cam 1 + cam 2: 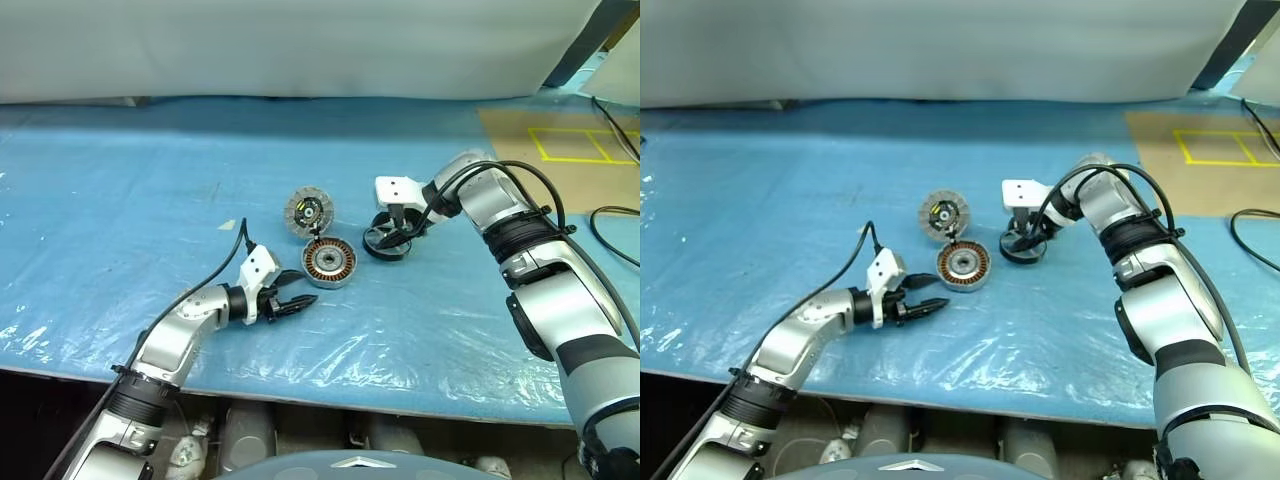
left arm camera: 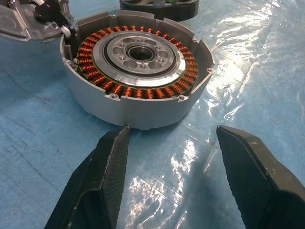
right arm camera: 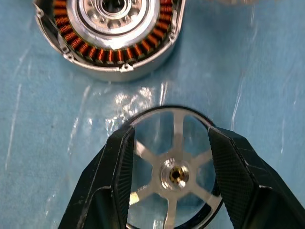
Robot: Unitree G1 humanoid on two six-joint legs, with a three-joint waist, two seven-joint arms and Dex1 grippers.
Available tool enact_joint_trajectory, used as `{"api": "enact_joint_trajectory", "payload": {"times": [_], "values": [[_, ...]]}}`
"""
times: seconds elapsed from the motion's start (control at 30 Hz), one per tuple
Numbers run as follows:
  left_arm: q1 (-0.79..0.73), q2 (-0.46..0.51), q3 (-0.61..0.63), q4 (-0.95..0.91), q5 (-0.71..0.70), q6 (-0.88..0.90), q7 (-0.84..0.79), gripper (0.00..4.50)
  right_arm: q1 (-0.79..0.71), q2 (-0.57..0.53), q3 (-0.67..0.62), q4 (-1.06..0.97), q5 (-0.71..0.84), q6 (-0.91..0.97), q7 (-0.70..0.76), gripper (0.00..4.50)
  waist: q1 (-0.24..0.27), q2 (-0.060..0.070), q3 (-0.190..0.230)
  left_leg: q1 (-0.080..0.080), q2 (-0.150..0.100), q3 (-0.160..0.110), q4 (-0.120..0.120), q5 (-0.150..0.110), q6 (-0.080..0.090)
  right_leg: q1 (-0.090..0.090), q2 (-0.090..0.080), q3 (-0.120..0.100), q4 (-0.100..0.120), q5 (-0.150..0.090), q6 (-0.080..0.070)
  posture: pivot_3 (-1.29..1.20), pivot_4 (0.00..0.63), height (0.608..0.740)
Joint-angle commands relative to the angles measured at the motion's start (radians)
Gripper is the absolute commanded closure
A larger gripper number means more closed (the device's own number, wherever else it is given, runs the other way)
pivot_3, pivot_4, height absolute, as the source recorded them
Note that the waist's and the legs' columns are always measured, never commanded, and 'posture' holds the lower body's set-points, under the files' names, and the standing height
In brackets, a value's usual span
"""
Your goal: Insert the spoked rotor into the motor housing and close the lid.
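- While the spoked rotor (image 3: 174, 174) lay on the table (image 1: 120, 200) just right of the motor housing (image 1: 329, 261), the right end effector (image 3: 169, 157) straddled it, fingers apart
- Left end effector (image 2: 171, 157) gaped near the housing, lid (image 1: 308, 212) behind

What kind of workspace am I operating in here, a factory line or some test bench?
Most likely a lab test bench: a table under a blue plastic sheet, a plain white backdrop, yellow tape marks on brown board, and a loose cable. On it lie only the motor housing, lid and spoked rotor.

Left tool (image 1: 303, 301) low, level, fingers parted. Right tool (image 1: 392, 238) angled down, fingers spread.
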Motion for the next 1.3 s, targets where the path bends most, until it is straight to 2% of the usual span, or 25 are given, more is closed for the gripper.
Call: {"api": "enact_joint_trajectory", "payload": {"times": [0.03,0.87,1.07,1.3], "values": [[0.005,-0.005,-0.006,-0.017,0.005,-0.018,0.001,1.45,-0.019,-0.020,-0.011,-0.022,0.000,-0.028,0.024,1.94,0.000,0.000,0.000,0.000,0.000,0.000,0.000,0.000,0.000,0.000,0.000,0.000,0.000,0.000,0.000,0.00,0.150,0.740],[0.002,-0.009,0.003,0.027,0.021,-0.056,-0.005,1.45,0.009,-0.001,0.020,0.053,-0.103,-0.066,-0.076,1.94,-0.001,0.000,0.000,0.002,0.000,0.001,0.000,0.000,0.000,0.001,0.000,0.000,0.000,0.000,0.000,0.00,0.150,0.740],[-0.001,-0.006,0.002,-0.009,0.013,-0.027,0.000,1.45,0.004,-0.006,0.000,0.008,-0.076,-0.074,-0.041,3.09,-0.003,0.000,0.000,0.004,0.001,0.001,0.000,0.000,0.000,0.001,0.000,0.001,0.001,0.000,0.000,0.00,0.150,0.740],[-0.010,0.004,0.021,-0.043,-0.004,0.007,0.002,1.45,0.001,-0.017,-0.022,-0.063,-0.048,-0.069,-0.006,3.09,-0.002,0.000,0.000,0.001,0.001,0.002,-0.001,0.000,0.000,-0.001,0.000,0.001,0.001,0.000,-0.001,0.00,0.150,0.740]]}}
